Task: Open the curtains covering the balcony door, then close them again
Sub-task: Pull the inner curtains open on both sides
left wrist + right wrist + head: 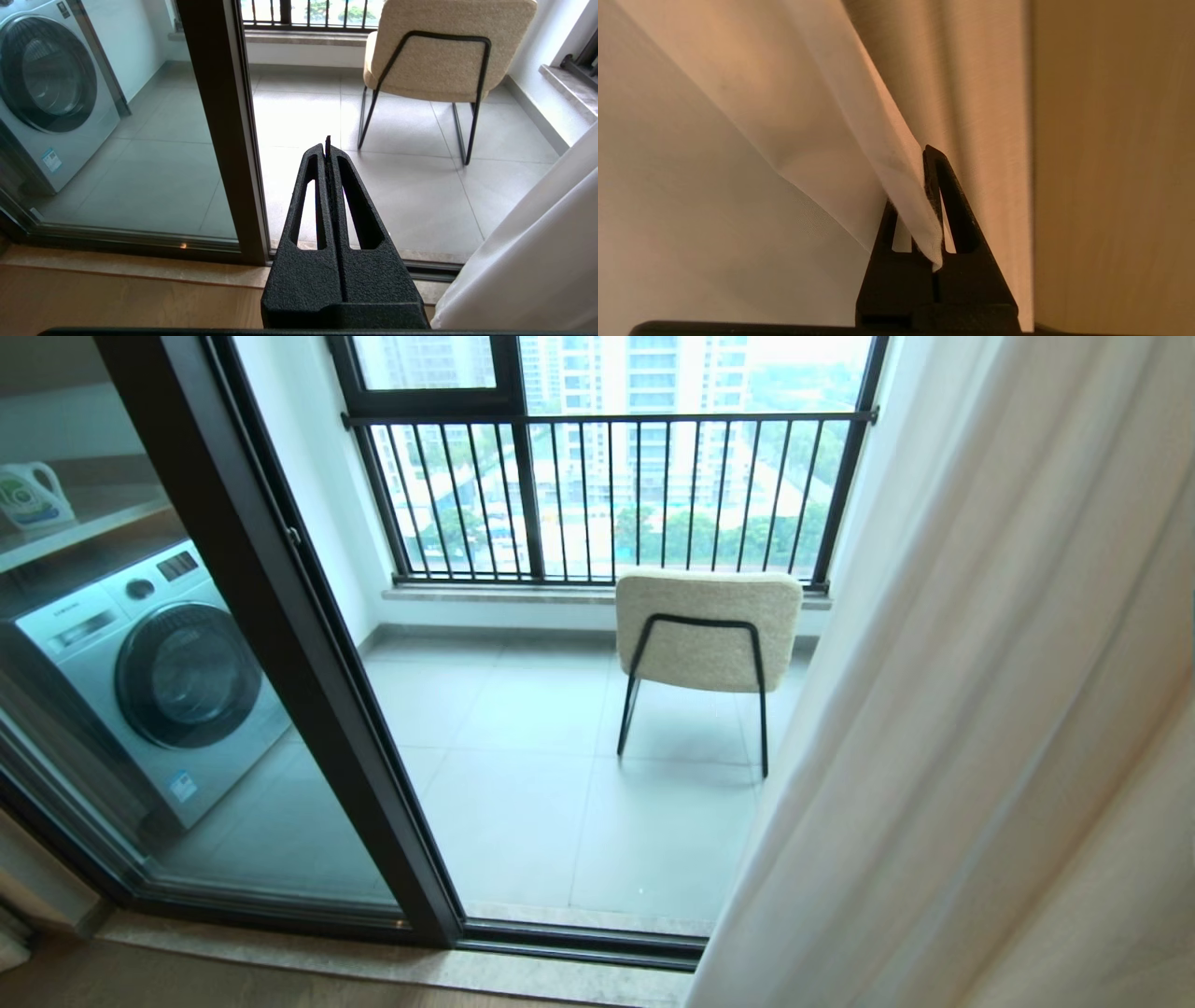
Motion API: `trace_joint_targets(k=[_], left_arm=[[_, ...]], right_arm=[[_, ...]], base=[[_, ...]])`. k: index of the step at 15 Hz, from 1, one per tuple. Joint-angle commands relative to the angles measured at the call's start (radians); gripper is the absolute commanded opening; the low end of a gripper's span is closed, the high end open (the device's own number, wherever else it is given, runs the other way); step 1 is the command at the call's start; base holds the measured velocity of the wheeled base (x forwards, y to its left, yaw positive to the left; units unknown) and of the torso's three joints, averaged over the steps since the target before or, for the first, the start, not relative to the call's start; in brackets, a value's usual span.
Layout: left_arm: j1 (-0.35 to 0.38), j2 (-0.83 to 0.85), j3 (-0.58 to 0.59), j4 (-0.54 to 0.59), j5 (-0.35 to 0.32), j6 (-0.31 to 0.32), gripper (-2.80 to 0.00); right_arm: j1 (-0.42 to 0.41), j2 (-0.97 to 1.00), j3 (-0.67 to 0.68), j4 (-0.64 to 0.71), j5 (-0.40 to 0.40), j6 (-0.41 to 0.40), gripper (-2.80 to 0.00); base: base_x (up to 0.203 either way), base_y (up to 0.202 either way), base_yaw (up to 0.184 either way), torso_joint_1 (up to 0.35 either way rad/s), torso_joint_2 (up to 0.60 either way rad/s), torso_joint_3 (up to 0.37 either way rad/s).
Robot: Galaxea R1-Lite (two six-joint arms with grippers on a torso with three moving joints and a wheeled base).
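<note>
Hanging bunched at the right of the head view, the curtains (943, 728) fall in soft sheer white pleats from the top of the picture to the floor, leaving the middle of the opening uncovered. The balcony door (280, 644) shows to the left as a glass panel in a slim black frame, its upright slanting down to the bottom track.

Through that glass stands a silver washing machine (159, 681) with a round dark porthole, and on a shelf above it sits a detergent jug (33, 495). Out on the grey tiled balcony floor (523, 784) a cream chair (707, 630) on thin black legs has its back toward the camera, and behind it runs a black vertical-bar railing (607, 495) with tall buildings and trees beyond.

Neither arm shows in the head view. In the right wrist view the right pincer (930, 154) is clamped on a fold of the sheer curtain, the white fabric pinched between its black fingers and stretching away in a taut slanted sheet; beside it hangs a thicker beige drape (971, 93), and next to that a flat tan wall (1111, 163). In the left wrist view the left pincer (328, 142) is pressed together on nothing, pointing at the door track and the balcony floor, with the chair ahead of it and the curtain's lower edge off to one side, apart from it.
</note>
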Motion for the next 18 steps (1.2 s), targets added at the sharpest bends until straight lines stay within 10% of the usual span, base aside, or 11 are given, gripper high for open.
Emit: trace_joint_targets(k=[1, 18], left_arm=[[0.001, 0.000, 0.000, 0.000, 0.000, -0.001, -2.80], [0.001, 0.000, 0.000, 0.000, 0.000, -0.001, -2.80]], right_arm=[[-0.064, 0.049, -0.030, -0.008, -0.002, 0.022, -2.80], [-0.429, 0.346, -0.245, -0.163, -0.001, 0.076, -2.80]], base=[[0.000, 0.000, 0.000, 0.000, 0.00, 0.000], [0.000, 0.000, 0.000, 0.000, 0.00, 0.000]])
